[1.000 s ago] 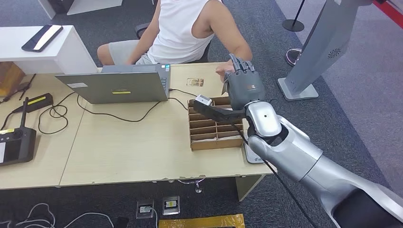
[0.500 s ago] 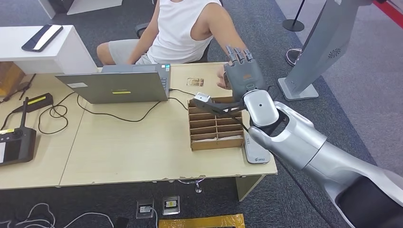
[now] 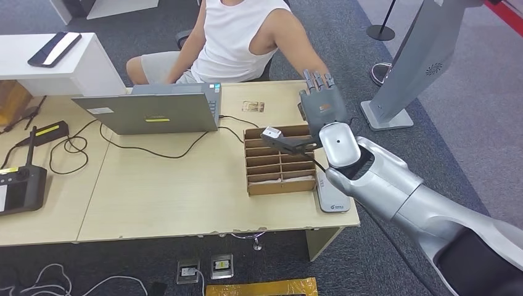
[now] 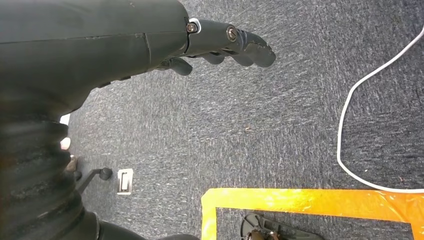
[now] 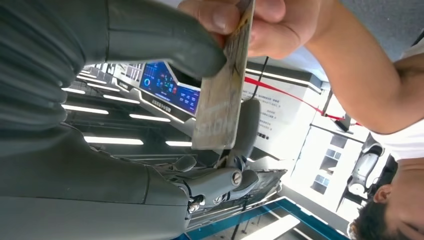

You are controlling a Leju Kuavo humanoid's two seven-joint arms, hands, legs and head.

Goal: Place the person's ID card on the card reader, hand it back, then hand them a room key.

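We see the right robot hand (image 3: pixel 321 108) raised over the far edge of the worktop (image 3: pixel 172 191), fingers pointing up and away toward the seated person. The card (image 5: pixel 220 95) is inside it. In the right wrist view it stands between the grey thumb and a dark finger, but the hand is open, so we judge it not pinched there. The person's hand (image 5: pixel 260 25) grips the card's far end, so only the person holds it. Its long axis runs across the robot fingers, from the person's pinch in between thumb and finger.

The coming move turns on one relation. The reader (image 3: pixel 333 196) lies back toward us from the hand, at the worktop's right edge under the right forearm, just beside the box (image 3: pixel 280 161). The right arm is the nearer one. The left robot hand (image 4: pixel 220 42) hangs over the carpet, fingers loosely extended and holding nothing.

In the way we count the box's wall and a black cable crossing near it. The laptop (image 3: pixel 154 111) sits well apart to the left.
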